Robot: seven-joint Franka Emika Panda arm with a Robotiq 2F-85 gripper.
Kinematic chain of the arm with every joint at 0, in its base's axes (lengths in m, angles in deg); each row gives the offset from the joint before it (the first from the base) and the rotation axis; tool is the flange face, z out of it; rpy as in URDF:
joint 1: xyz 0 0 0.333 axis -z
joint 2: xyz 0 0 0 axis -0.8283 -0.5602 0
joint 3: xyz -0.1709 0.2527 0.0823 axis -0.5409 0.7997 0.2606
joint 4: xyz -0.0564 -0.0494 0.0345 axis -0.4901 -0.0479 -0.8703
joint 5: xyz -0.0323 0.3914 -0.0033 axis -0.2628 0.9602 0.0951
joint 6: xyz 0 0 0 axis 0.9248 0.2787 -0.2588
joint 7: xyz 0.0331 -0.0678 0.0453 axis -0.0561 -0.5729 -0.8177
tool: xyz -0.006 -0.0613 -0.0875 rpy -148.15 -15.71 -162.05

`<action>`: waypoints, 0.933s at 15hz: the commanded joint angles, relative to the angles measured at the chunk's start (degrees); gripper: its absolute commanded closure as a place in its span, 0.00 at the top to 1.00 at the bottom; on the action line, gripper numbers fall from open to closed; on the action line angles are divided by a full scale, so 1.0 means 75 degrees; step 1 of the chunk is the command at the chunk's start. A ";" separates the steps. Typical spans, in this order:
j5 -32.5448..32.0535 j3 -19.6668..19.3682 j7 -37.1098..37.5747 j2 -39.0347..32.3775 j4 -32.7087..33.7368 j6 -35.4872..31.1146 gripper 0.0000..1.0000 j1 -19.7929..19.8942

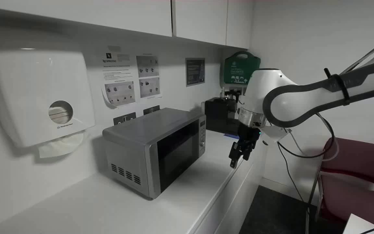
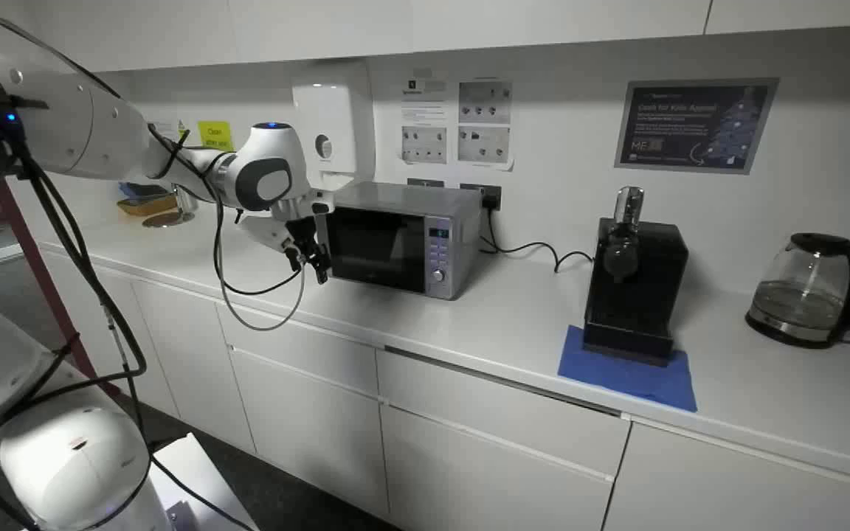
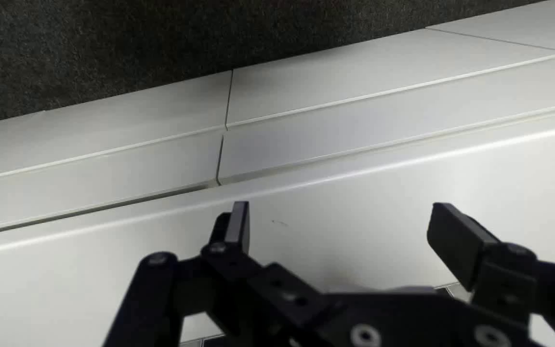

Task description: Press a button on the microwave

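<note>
The silver-grey microwave [image 1: 127, 151] stands on the white counter against the wall, and it also shows in an exterior view [image 2: 395, 193]. Its dark glass door [image 2: 377, 247] faces the room. A panel of small buttons with a lit display and a round knob [image 2: 438, 254] is beside the door, and the panel also shows edge-on [image 1: 202, 136]. My gripper [image 1: 239, 161] is in front of the door and apart from it, pointing down, away from the buttons [image 2: 311, 271]. In the wrist view the fingers [image 3: 340, 205] are wide apart with nothing between them, over the counter's front edge.
A black coffee machine [image 2: 639, 287] stands on a blue cloth [image 2: 628, 372], with a glass kettle [image 2: 801, 295] beyond it. Wall cabinets [image 1: 200, 19] hang above. A white dispenser [image 1: 41, 94] is on the wall. A cable loop [image 2: 263, 324] hangs from the arm. A red chair [image 1: 355, 162] stands nearby.
</note>
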 commanded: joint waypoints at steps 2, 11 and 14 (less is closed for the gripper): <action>-0.0014 -0.0025 0.0012 -0.0007 0.0015 0.0018 1.00 -0.0030; -0.2222 0.0294 0.0776 -0.0060 -0.0136 -0.0950 1.00 0.0263; -0.1201 0.0241 0.1546 -0.0315 0.0052 -0.1513 1.00 0.0114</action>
